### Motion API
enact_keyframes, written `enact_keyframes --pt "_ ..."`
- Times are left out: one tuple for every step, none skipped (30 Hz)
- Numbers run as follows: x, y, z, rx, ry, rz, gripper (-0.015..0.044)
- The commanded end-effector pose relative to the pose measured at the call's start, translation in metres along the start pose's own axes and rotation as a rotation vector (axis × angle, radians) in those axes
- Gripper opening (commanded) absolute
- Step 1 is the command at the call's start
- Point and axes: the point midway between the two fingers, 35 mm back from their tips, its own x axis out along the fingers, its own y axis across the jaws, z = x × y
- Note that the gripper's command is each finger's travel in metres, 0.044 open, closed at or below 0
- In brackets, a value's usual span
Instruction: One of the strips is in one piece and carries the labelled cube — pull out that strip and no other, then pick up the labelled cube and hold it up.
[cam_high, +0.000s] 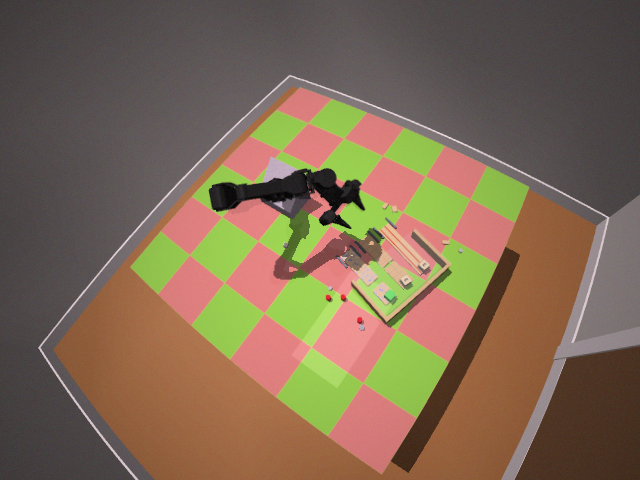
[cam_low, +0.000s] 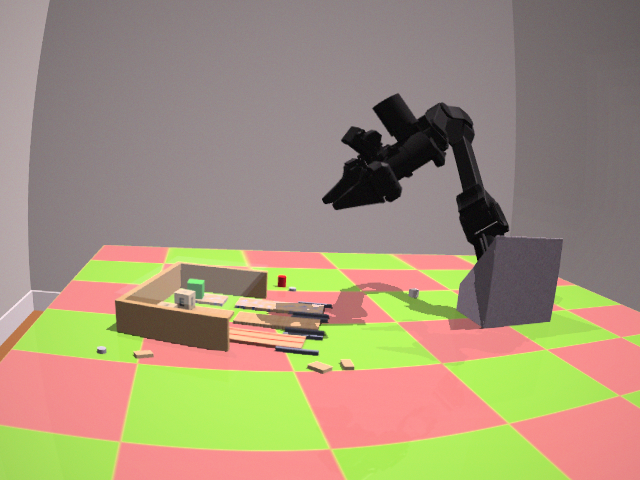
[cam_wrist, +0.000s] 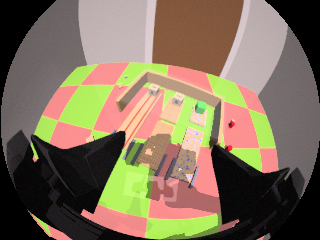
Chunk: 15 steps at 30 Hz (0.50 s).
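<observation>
A striped strip (cam_high: 400, 244) (cam_low: 268, 337) (cam_wrist: 136, 120) looks unbroken and carries a pale labelled cube (cam_high: 423, 265) (cam_wrist: 154, 90) at its far end. The plain wooden middle strip is split by a gap: its far piece (cam_high: 395, 270) (cam_wrist: 171, 112) bears another pale labelled cube (cam_high: 405, 280) (cam_low: 184, 299) (cam_wrist: 178, 99). The speckled strip is also split, with a green cube (cam_high: 389, 296) (cam_low: 195, 288) (cam_wrist: 200, 107) on its far piece. My gripper (cam_high: 357, 218) (cam_low: 329, 204) (cam_wrist: 171, 143) is open and empty, high above the strips' near ends. Its shadow darkens the near pieces.
A low wooden wall (cam_high: 418, 292) (cam_low: 173, 325) (cam_wrist: 185, 87) encloses the cubes on three sides, with the side towards my base open. Dark bars (cam_high: 391, 223) (cam_low: 297, 350) (cam_wrist: 194, 177) flank the strips' near ends. Wood chips, small grey pieces and red cylinders lie outside the wall.
</observation>
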Motion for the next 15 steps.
enact_keyframes --pt "0.000 0.001 0.000 0.002 0.000 -0.003 0.0400" --pt "0.000 0.001 0.000 0.002 0.000 -0.003 0.0400" --pt "0.001 0.001 0.000 0.004 0.004 -0.001 0.0374" --pt "0.003 0.003 0.002 0.007 0.018 0.003 0.0348" --pt "0.008 0.007 0.005 0.013 0.041 0.010 0.0321" --pt "0.014 0.011 0.008 0.021 0.069 0.017 0.0295" --pt "0.019 0.016 0.011 0.030 0.099 0.024 0.0269" --pt "0.025 0.020 0.014 0.038 0.129 0.030 0.0243" --pt "0.031 0.025 0.016 0.047 0.160 0.035 0.0216" --pt "0.037 0.029 0.018 0.057 0.191 0.039 0.0190" --pt "0.043 0.034 0.019 0.066 0.223 0.042 0.0164" --pt "0.049 0.038 0.020 0.076 0.256 0.044 0.0138" --pt "0.055 0.043 0.020 0.076 0.288 0.047 0.0111" --pt "0.062 0.048 0.020 0.076 0.321 0.049 0.0085" --pt "0.068 0.053 0.019 0.077 0.354 0.050 0.0059"
